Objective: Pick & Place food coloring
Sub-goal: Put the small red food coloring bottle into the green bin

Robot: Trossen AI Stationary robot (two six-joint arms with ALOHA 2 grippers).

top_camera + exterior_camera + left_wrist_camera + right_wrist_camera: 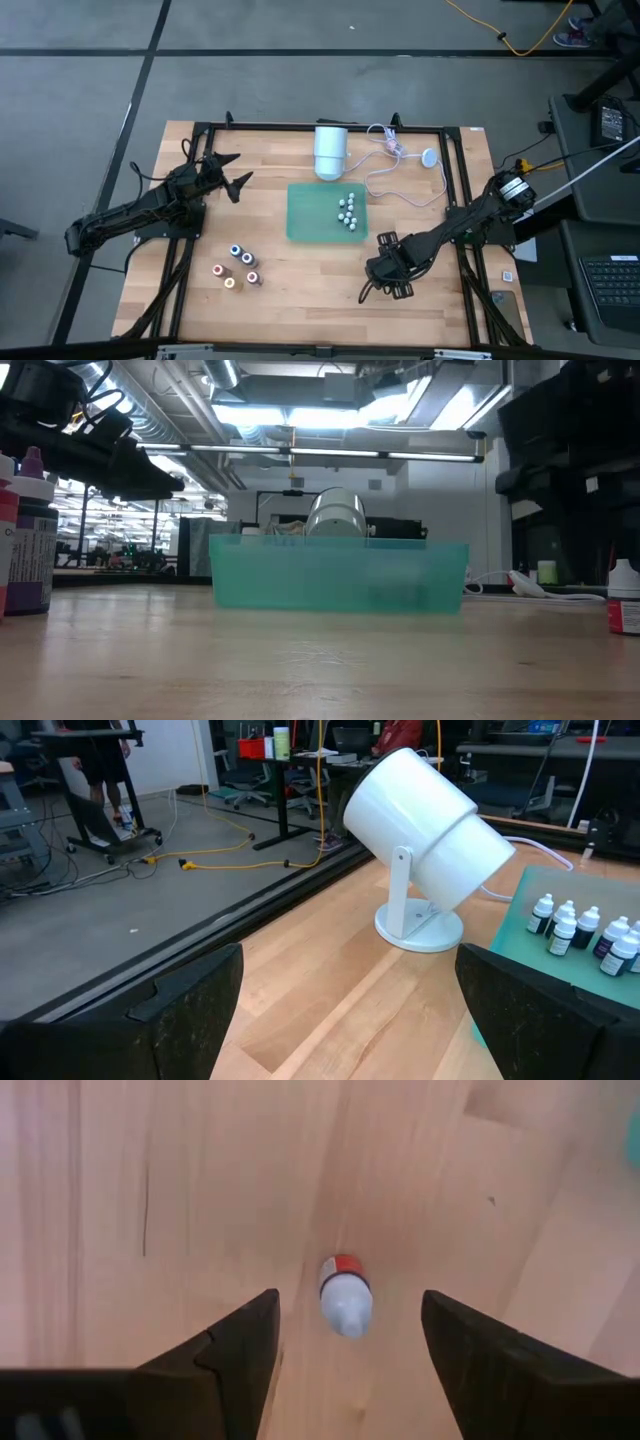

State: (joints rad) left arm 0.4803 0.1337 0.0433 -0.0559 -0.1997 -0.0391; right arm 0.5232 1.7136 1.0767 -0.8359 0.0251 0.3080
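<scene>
Several tiny food coloring bottles (237,266) with coloured tops stand on the wood near the table's near left. More white-topped ones (347,210) stand in the green tray (305,225). My right gripper (390,268) points down near the tray's near right corner, open. In the right wrist view its fingers (350,1350) stand on either side of one upright bottle with a white top and red label (345,1295), with a gap on each side. My left gripper (228,172) waits open at the far left, raised (350,1010).
A large white cylinder on a stand (331,150) sits beyond the tray's far edge, with a white cable and puck (428,157) to its right. Black rails (460,200) frame the table. Bare wood lies between the tray and the near edge.
</scene>
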